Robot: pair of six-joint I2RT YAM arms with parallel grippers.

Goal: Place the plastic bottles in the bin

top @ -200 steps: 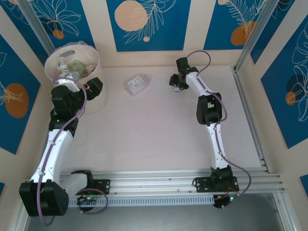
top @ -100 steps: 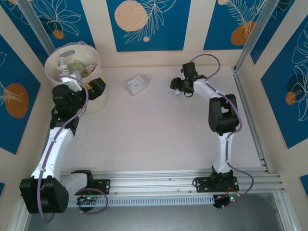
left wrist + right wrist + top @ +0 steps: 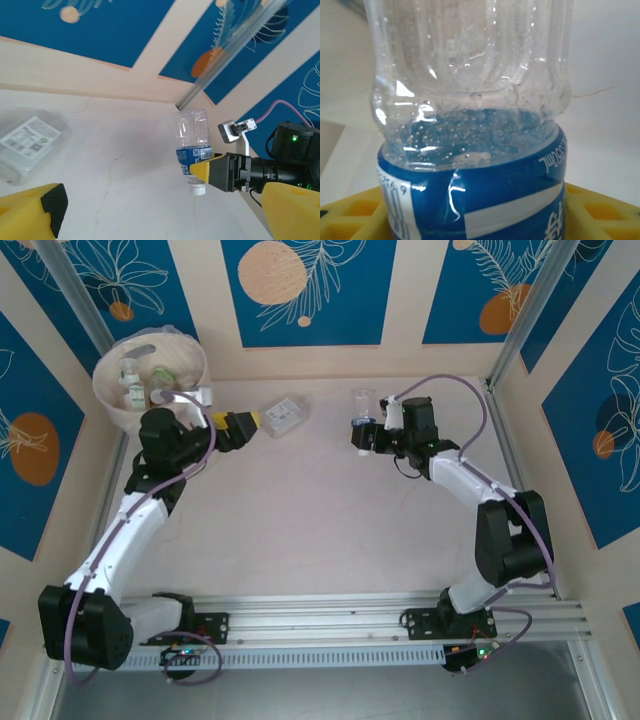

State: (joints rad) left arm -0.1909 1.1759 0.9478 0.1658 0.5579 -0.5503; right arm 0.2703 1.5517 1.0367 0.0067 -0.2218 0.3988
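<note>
A clear bottle with a blue label (image 3: 361, 406) hangs cap-down over the far middle of the table, with my right gripper (image 3: 366, 432) shut on its label band. The same bottle (image 3: 470, 100) stands close before the right wrist camera, the right gripper (image 3: 470, 220) clamped on it with yellow pads (image 3: 350, 212) on both sides. In the left wrist view this bottle (image 3: 192, 142) hangs straight ahead. A crushed clear bottle with a white label (image 3: 283, 415) (image 3: 31, 142) lies flat on the table. My left gripper (image 3: 243, 423) (image 3: 160, 220) is open just left of it, holding nothing. The cream bin (image 3: 185, 390) at the far left holds several bottles.
The bin sits in the far left corner against the wall, right behind my left arm's wrist. A metal rail (image 3: 520, 490) runs along the table's right edge. Bare tabletop (image 3: 320, 520) stretches between the two arms.
My left gripper has swung away from the bin rightward toward the crushed bottle. The right arm's elbow has dropped out to the right, and its gripper has risen with the blue-label bottle.
</note>
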